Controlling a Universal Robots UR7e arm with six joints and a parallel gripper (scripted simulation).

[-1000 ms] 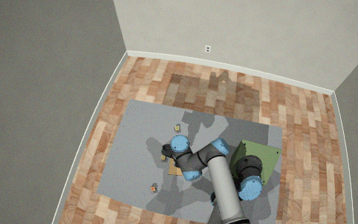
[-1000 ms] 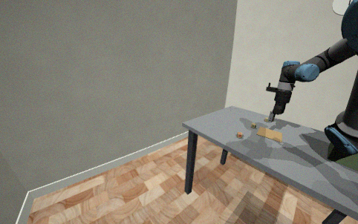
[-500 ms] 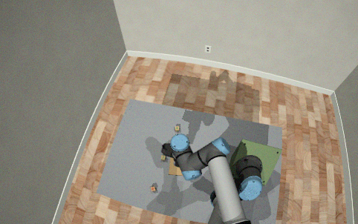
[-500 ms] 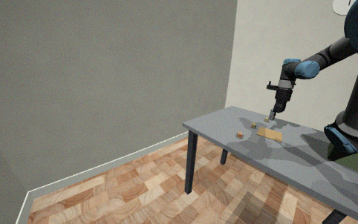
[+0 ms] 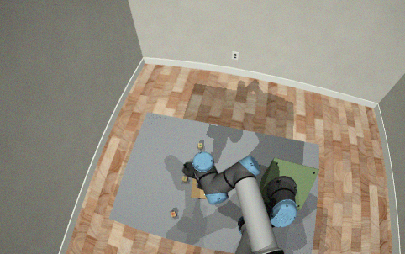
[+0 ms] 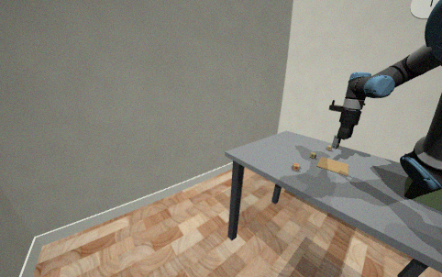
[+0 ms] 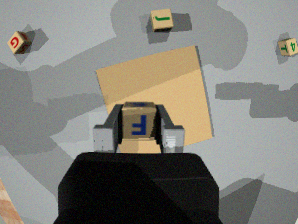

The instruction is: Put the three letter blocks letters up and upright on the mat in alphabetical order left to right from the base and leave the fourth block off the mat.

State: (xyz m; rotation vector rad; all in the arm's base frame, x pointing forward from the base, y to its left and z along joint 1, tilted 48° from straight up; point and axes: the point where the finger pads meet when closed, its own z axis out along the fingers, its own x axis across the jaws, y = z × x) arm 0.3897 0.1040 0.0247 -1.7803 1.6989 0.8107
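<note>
Placing the first letter seems in hand: the gripper [image 5: 189, 170] [image 6: 336, 143] [image 7: 139, 116] grasps the F block [image 7: 139, 123], raised near the mat [image 5: 197, 192] [image 6: 333, 166] [image 7: 165, 85]. F looks upside down, so next likely calls for a half-turn, then lowering at the mat's left side. Beyond the mat's far edge lies the J block [image 5: 185, 179] [image 6: 313, 155] [image 7: 162, 20]; the G block [image 5: 173, 214] [image 6: 296, 167] [image 7: 19, 42] sits well left, leaving turning room between them.

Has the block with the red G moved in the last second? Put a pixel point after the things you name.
No. The red G block [image 5: 173, 214] [image 6: 296, 167] [image 7: 19, 42] sits at the same spot relative to the mat [image 5: 195, 194] [image 6: 332, 166] [image 7: 187, 95] in the top and exterior views.
</note>
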